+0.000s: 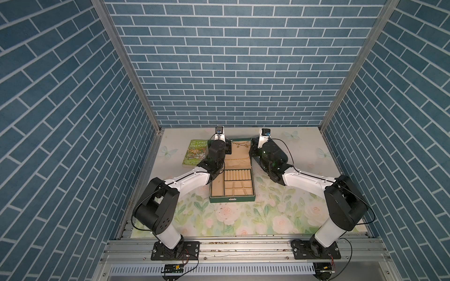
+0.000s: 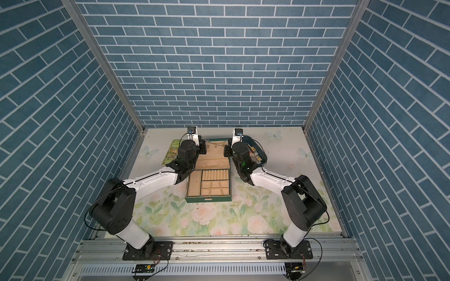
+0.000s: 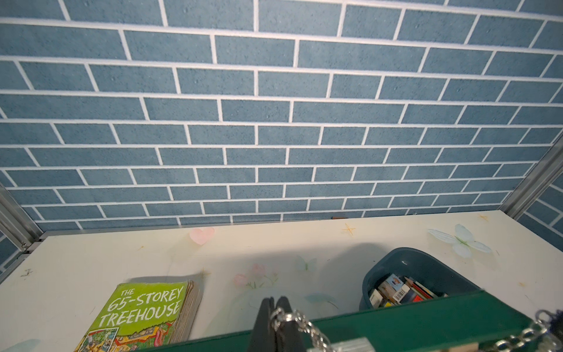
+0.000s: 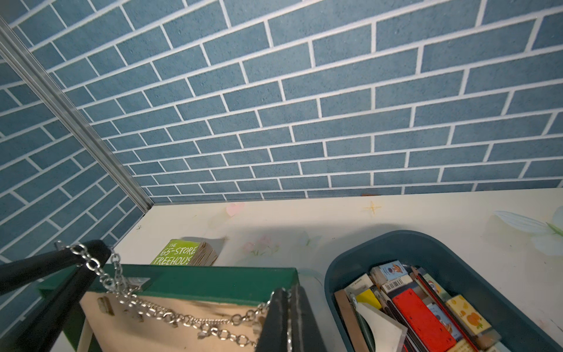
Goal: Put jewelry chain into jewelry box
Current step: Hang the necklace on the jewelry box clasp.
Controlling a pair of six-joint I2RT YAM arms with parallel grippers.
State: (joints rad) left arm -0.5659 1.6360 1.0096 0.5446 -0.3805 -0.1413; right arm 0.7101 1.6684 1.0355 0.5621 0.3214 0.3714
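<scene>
Both my arms [image 1: 185, 181] stretched forward, flanking one jewelry box [image 1: 231, 199]. Left gripper [image 3: 275, 307] and right gripper [image 4: 288, 304] clamped one jewelry chain [image 4: 195, 320].

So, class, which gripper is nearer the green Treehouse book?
Left. The left gripper is just beside the book; the right gripper is across the jewelry box lid from it.

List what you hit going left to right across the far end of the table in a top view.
book → left gripper → jewelry chain → right gripper → blue-grey tray
</scene>
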